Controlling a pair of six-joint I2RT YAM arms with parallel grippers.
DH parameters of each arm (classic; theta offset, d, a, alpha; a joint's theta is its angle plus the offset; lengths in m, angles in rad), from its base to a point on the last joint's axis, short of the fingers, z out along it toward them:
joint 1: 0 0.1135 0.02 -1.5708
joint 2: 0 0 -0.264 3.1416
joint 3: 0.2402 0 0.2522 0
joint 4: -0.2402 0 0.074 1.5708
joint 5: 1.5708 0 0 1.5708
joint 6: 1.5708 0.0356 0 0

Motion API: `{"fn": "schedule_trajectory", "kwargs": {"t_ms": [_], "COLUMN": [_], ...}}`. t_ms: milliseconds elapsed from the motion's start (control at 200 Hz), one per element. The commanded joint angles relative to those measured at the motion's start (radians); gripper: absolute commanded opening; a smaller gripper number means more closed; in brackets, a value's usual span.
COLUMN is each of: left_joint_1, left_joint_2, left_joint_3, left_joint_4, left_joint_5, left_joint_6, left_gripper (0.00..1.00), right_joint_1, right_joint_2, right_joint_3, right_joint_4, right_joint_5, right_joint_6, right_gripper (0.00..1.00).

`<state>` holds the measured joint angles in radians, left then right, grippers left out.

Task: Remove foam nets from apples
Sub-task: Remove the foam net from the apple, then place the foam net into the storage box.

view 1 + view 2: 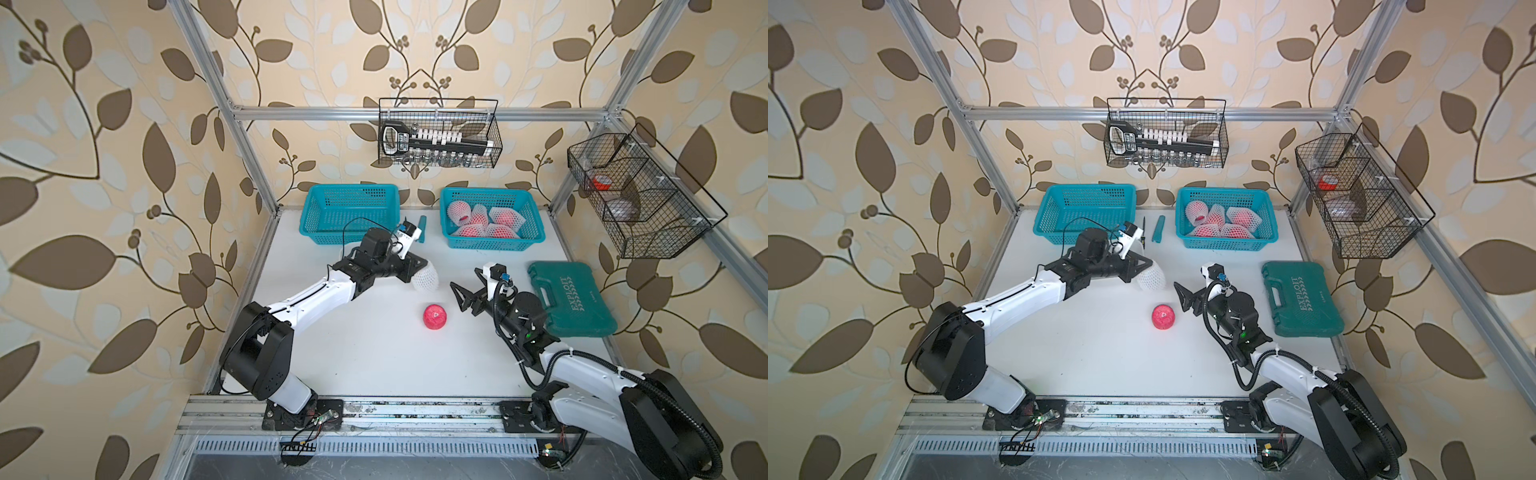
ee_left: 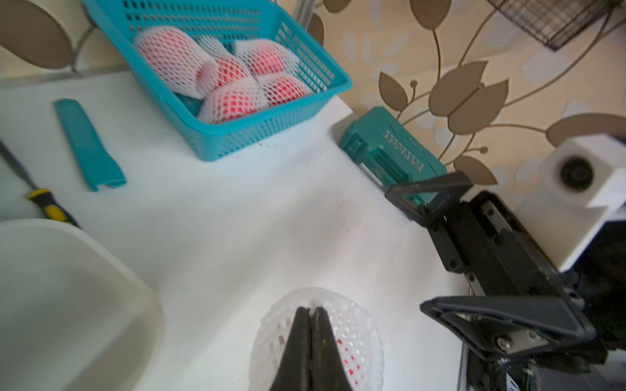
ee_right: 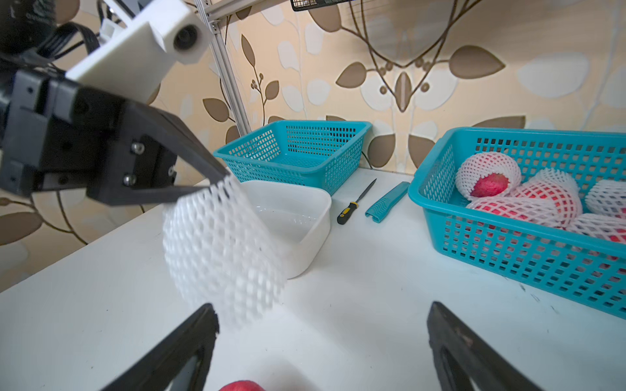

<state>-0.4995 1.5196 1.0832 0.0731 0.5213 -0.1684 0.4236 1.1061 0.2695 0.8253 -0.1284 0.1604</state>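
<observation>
Showing one bare apple [image 1: 435, 316], one empty net [image 1: 426, 279], five netted apples [image 1: 505, 217].

In the right wrist view, the bare apple [image 3: 242, 386] is cut off by the edge, so only its top shows. The foam net [image 3: 223, 250] there is blurry. In the left wrist view, the white tub [image 2: 67, 287] runs off the edge. In both top views the left arm [image 1: 316, 297] covers the tub. The things in the side wire basket [image 1: 665, 237] are too small to tell.
</observation>
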Motion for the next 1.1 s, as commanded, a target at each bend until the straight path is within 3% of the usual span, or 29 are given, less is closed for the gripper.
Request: {"fn": "schedule_trajectory", "kwargs": {"t_ms": [0,140,230,435,640,830,930,990,1040,1095], "left_joint_1": [0.068,0.218,0.262,0.268,0.262,0.211,0.193,0.193,0.193,0.193], "left_joint_2": [-0.056,-0.071,-0.053,0.049,0.198,0.291,0.303,0.298,0.283,0.252], "left_joint_3": [-0.011,-0.130,-0.205,-0.202,-0.163,-0.090,-0.090,-0.109,-0.132,-0.157], "left_joint_4": [0.048,0.185,0.303,0.378,0.583,0.603,0.611,0.617,0.614,0.594], "left_joint_5": [-0.042,-0.132,-0.194,-0.266,-0.207,-0.235,-0.269,-0.297,-0.326,-0.352], "left_joint_6": [-0.101,-0.319,-0.401,-0.432,-0.495,-0.469,-0.466,-0.476,-0.478,-0.459], "left_gripper": [0.00,0.00,0.00,0.00,0.00,0.03,0.20,0.38,0.59,0.62], "right_joint_1": [0.004,0.003,0.004,0.003,0.004,0.004,0.003,0.004,0.003,0.004], "right_joint_2": [-0.017,-0.014,-0.006,-0.005,-0.015,-0.041,-0.050,-0.049,-0.052,-0.052], "right_joint_3": [0.010,0.011,0.014,0.014,0.015,0.014,0.014,0.014,0.014,0.014], "right_joint_4": [-0.005,-0.005,0.000,0.001,-0.005,-0.025,-0.035,-0.035,-0.037,-0.036], "right_joint_5": [0.027,0.020,0.014,0.007,-0.001,0.006,0.013,0.013,0.012,0.012], "right_joint_6": [0.011,0.017,0.021,0.023,0.024,0.011,0.005,0.004,0.004,0.002], "right_gripper": [0.96,0.96,0.96,0.96,0.96,0.96,0.96,0.96,0.96,0.96]}}
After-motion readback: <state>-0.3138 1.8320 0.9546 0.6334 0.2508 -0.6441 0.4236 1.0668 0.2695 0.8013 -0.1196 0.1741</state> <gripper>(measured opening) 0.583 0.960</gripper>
